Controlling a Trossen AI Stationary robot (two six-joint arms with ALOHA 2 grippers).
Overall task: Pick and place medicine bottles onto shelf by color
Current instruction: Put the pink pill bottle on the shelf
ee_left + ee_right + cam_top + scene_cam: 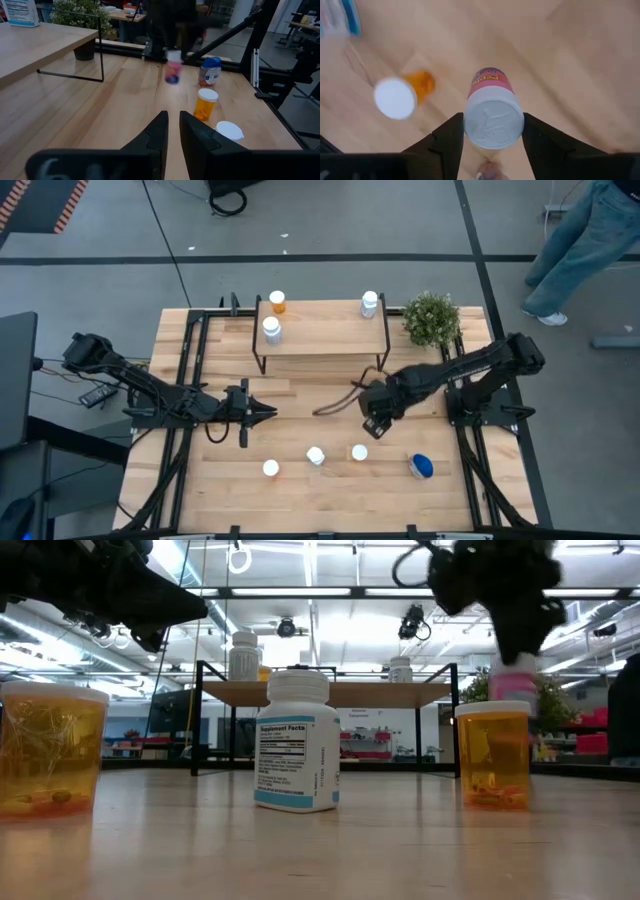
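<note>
Robotics lab/workshop: slatted wood table (pixel 330 480) on black frame, grey concrete floor w/ tape lines, hazard stripes (pixel 70 202) far left, ceiling strip lights (pixel 310 590), far workbenches (pixel 127 14), person (pixel 580 250) far right.

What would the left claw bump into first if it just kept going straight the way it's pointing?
Probably the orange bottle just ahead of the left claw, slightly to one side. Beyond it hangs the pink bottle in the right claw; depth is hard to judge.

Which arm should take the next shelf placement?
Right. The right claw is shut on the pink bottle, lifted off the table near the shelf. The left claw is shut and empty.
</note>
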